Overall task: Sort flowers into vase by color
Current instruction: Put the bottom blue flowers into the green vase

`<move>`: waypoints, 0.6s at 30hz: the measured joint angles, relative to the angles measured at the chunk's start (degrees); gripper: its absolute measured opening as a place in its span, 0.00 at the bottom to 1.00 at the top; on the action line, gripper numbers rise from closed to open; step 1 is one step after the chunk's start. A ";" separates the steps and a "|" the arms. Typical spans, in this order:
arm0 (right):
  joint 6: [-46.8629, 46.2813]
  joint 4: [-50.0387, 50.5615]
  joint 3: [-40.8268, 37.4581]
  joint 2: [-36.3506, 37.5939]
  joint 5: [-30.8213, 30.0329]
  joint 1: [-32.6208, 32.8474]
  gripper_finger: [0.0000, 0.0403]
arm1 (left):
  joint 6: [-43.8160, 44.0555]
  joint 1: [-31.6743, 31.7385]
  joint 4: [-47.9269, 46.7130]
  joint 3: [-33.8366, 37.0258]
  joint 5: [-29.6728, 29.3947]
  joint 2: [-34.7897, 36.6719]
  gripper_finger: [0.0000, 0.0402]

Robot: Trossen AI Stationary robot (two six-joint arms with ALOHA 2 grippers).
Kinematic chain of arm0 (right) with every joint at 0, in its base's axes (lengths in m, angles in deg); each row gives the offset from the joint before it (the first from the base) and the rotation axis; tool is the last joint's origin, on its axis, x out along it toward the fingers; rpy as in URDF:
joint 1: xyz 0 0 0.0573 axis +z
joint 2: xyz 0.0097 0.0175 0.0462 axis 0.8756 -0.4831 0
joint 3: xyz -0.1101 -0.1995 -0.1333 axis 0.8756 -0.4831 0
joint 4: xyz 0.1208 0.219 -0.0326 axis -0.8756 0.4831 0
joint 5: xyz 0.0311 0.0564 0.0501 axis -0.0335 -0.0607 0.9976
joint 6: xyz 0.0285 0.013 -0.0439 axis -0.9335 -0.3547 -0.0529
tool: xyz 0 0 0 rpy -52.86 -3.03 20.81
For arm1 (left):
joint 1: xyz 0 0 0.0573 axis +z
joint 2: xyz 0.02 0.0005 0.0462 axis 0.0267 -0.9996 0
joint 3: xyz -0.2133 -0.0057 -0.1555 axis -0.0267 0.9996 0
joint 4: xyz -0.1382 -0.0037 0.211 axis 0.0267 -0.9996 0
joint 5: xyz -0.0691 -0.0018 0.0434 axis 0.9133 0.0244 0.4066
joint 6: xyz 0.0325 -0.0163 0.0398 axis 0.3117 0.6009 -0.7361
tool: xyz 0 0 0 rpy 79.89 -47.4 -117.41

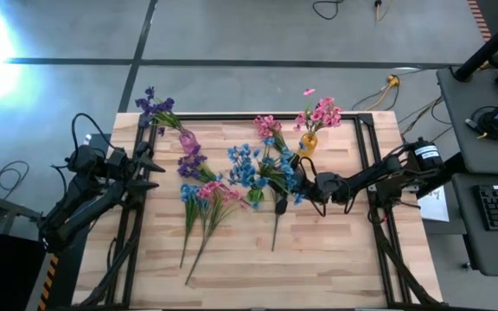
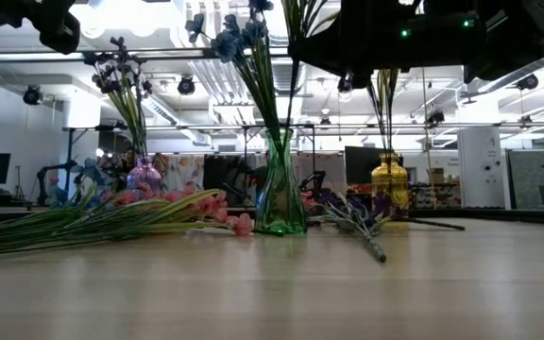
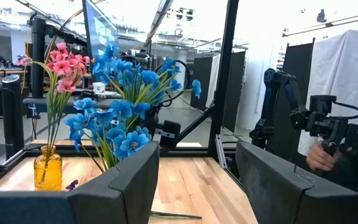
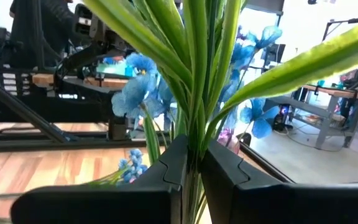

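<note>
One blue flower sprig (image 4: 194, 81) stands clamped between the right end effector's (image 4: 193, 165) fingers.

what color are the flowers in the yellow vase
Pink flowers stand in the yellow vase; the left wrist view shows them best.

purple flowers: one artificial purple-blossomed sprig (image 1: 155, 107) upright in the small pink glass vase (image 1: 188, 141); another lies flat beside it.
pink flowers: pink-blossomed sprigs (image 1: 322, 113) standing in the yellow glass vase (image 1: 308, 143).
blue flowers: blue-blossomed bunch (image 1: 247, 166) upright in the green glass vase (image 2: 280, 186).
loose sprigs: pink and blue thin-stemmed sprigs (image 1: 204, 200) lying flat on the wooden surface (image 1: 318, 259).
</note>
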 joint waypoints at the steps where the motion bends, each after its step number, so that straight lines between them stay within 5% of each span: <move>1: 0.02 0.40 0.00 0.00 0.00 0.00 0.07 | 0.00 0.00 0.00 0.00 0.00 0.00 0.50; 13: -0.93 1.49 0.02 -0.02 -0.02 -0.01 0.08 | 0.00 0.01 0.00 0.00 0.00 0.00 0.50; 18: -1.21 1.51 0.02 -0.02 -0.73 0.00 0.16 | 0.00 0.01 0.00 0.00 0.00 0.00 0.50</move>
